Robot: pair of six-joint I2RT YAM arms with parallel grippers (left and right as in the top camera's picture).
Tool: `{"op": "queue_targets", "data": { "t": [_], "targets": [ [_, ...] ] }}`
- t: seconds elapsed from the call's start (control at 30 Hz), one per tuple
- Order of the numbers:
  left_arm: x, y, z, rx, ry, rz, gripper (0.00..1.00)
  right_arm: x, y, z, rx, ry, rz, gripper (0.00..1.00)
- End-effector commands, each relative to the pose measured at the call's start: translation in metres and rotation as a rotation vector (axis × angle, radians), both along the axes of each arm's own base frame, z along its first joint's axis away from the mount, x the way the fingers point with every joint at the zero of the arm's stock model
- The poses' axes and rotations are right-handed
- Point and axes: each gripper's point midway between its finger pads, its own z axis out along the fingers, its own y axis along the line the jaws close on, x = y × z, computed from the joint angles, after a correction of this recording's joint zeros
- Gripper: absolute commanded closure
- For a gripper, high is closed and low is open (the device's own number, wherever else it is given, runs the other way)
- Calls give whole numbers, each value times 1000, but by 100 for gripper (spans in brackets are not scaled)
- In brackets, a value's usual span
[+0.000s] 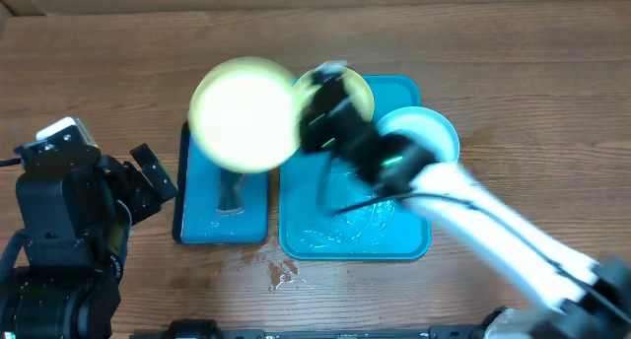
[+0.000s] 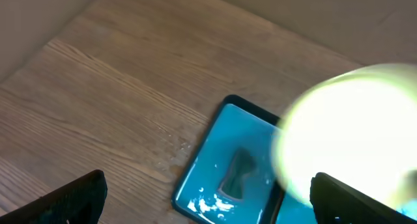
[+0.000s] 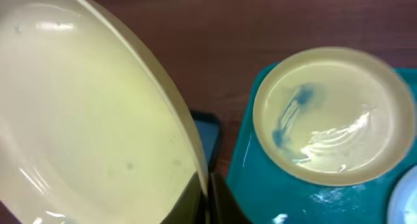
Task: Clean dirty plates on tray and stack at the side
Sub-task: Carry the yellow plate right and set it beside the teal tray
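Right hand: pinching the rim of a yellow-green plate, holding it above the small blue tray's far end.
Left hand: gaping wide, sitting well apart at the worktop's left.
Turquoise tray: carrying a smeared plate in its far corner, with a light blue plate overhanging its right rim.

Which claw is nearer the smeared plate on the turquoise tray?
Right. The right claw, shut on a lifted yellow-green plate, hangs beside the smeared plate; the left claw sits open beyond the narrow blue tray.
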Motion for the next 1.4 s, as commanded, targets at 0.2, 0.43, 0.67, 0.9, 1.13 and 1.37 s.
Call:
{"op": "queue_targets", "data": {
  "t": [0.2, 0.43, 0.67, 0.9, 1.13, 1.37],
  "targets": [
    [9, -15, -4, -76, 11, -58, 0, 6, -247, 49, 172, 160, -518, 96],
    [18, -16, -12, -80, 50, -60, 0, -48, -433, -36, 85, 509, -1109, 96],
    [21, -17, -24, -84, 112, -60, 0, -81, -476, -117, 60, 799, -1178, 96],
    [22, -17, -29, -85, 140, -58, 0, -84, -447, -173, 6, 927, -1072, 96],
    [22, -17, -31, -84, 146, -59, 0, -75, -408, -194, -59, 922, -955, 93],
    [21, -17, -32, -83, 154, -61, 0, -55, -386, -166, -72, 819, -843, 60]
  ]
}}
